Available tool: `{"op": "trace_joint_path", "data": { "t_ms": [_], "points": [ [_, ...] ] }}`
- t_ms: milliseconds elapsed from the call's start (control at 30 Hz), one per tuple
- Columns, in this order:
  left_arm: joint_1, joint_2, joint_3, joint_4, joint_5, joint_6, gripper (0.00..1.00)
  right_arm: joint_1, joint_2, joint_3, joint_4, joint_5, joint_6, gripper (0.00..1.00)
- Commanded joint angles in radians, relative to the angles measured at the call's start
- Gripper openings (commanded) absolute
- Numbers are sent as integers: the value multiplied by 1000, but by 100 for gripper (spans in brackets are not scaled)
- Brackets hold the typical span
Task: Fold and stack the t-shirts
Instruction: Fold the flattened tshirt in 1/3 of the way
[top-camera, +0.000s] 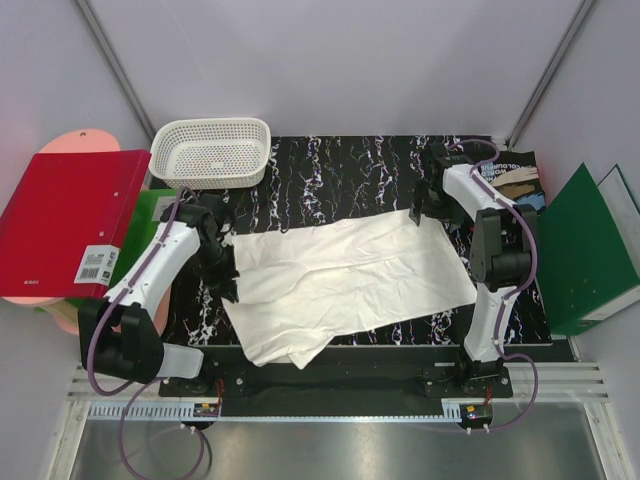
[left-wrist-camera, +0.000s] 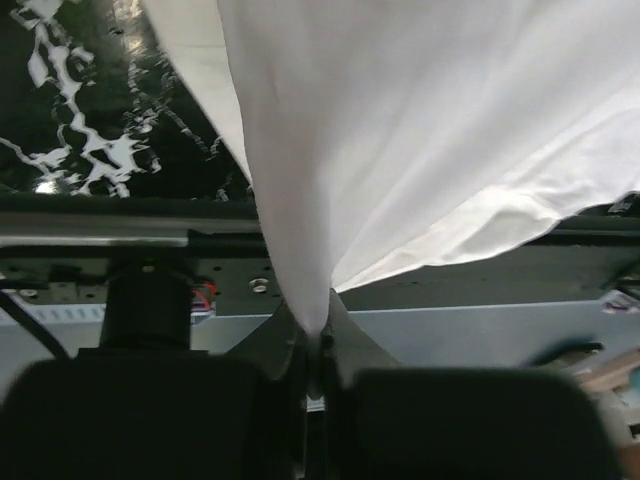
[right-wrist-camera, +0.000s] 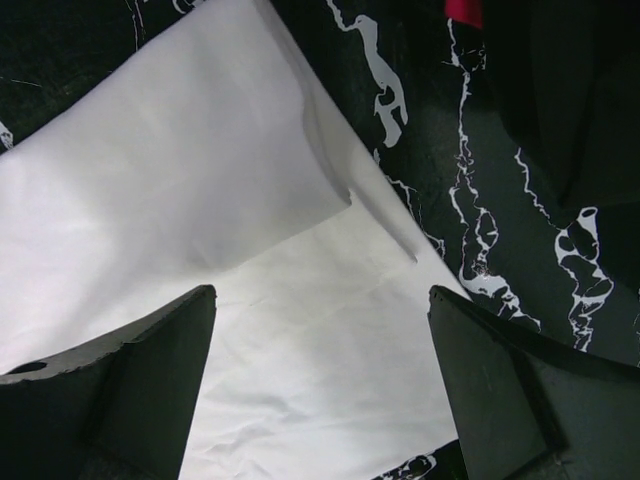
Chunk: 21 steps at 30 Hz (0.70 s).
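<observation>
A white t-shirt (top-camera: 345, 285) lies spread and rumpled across the black marbled table (top-camera: 340, 165), its near left corner folded over. My left gripper (top-camera: 228, 275) is at the shirt's left edge, shut on a pinch of the white cloth (left-wrist-camera: 420, 130), which hangs in a taut fold from the closed gripper (left-wrist-camera: 320, 335). My right gripper (top-camera: 420, 212) hovers over the shirt's far right corner. Its jaws (right-wrist-camera: 320, 330) stand wide open, with only the flat white cloth (right-wrist-camera: 200, 180) below them. A black t-shirt with a tan print (top-camera: 515, 175) lies at the far right, behind the right arm.
A white lattice basket (top-camera: 210, 152) stands at the table's far left. A red binder (top-camera: 70, 225) and a green one (top-camera: 150, 215) lie off the left edge. Another green binder (top-camera: 590, 255) leans at the right. The metal base rail (left-wrist-camera: 480, 330) runs below the shirt's hanging edge.
</observation>
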Motion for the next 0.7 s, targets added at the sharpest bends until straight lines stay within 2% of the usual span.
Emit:
{"op": "trace_joint_path", "data": {
  "t_ms": [0,33,133,200,367,400,433,467,500,567,667],
  "points": [
    [8,-55,-85,-137,-107,-16,78,13,17,24,11,-23,1,94],
    [8,-56,-93,-133,-85,-2,99,17,20,32,11,-24,3,94],
    [8,-65,-95,-123,-10,4,99,19,32,50,9,-26,0,94],
    [8,-91,-44,-117,12,-5,99,19,40,64,8,-26,1,93],
    [8,-101,127,-56,-71,-11,99,22,58,92,9,-23,8,93],
    [6,-87,138,-6,-92,-8,94,22,61,104,8,-23,9,93],
    [8,-67,135,31,-91,10,74,22,67,110,8,-30,9,86],
    [6,-12,134,63,-91,16,5,22,79,118,20,-47,1,77],
    [9,28,140,96,-108,19,0,22,84,129,29,-102,-24,54],
    [6,161,155,137,-99,56,0,22,98,141,40,-130,-29,0],
    [6,337,206,153,-136,88,0,24,107,173,44,-161,-40,0]
  ]
}}
